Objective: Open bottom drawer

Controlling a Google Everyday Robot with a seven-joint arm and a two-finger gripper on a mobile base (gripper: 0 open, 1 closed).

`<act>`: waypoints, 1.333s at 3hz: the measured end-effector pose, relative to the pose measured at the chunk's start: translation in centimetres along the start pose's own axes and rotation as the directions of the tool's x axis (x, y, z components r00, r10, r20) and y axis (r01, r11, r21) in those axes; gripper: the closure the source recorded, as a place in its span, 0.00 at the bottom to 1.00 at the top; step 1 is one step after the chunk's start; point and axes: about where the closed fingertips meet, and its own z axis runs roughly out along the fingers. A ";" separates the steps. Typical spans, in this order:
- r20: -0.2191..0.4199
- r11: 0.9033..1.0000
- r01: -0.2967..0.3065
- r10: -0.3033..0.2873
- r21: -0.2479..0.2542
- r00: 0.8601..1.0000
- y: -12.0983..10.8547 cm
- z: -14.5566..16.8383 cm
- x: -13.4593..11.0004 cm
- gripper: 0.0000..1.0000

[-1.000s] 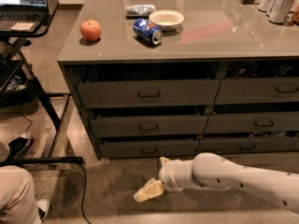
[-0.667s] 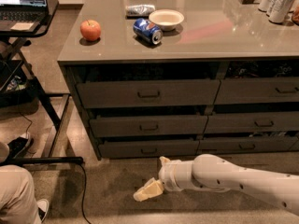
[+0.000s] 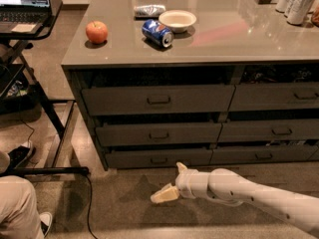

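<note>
The bottom drawer [image 3: 158, 158] is the slim dark grey-brown front lowest in the left stack, closed, with a small dark loop pull [image 3: 159, 161] at its centre. My gripper [image 3: 172, 181] is at the end of the white arm [image 3: 249, 193], which comes in from the lower right. It hovers just above the floor, in front of and slightly below the drawer, a little right of the pull. Its fingers are spread open and empty: one cream fingertip [image 3: 163, 194] points down-left, the other [image 3: 180, 168] points up toward the drawer front. It touches nothing.
Two taller drawers [image 3: 158, 101] sit above, and a twin slim drawer [image 3: 264, 155] is in the right stack. The countertop [image 3: 239, 39] holds an apple [image 3: 96, 32], a blue can [image 3: 157, 32], a bowl [image 3: 177, 19] and more cans. A laptop stand [image 3: 30, 29] and a person's leg [image 3: 17, 208] are at the left.
My gripper has shifted slightly down and to the right, closer to the bottom drawer front. The drawers and countertop objects have not moved.
</note>
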 end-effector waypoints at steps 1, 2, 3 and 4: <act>0.056 1.000 -0.024 0.023 0.010 0.998 -4.1 3.6 2.2 0.19; 0.095 0.996 -0.075 0.070 0.053 0.993 -7.4 6.8 4.3 0.42; 0.148 0.980 -0.136 0.115 0.145 0.982 -10.5 9.0 5.6 0.65; 0.197 0.945 -0.190 0.139 0.267 0.970 -14.1 10.7 6.3 0.89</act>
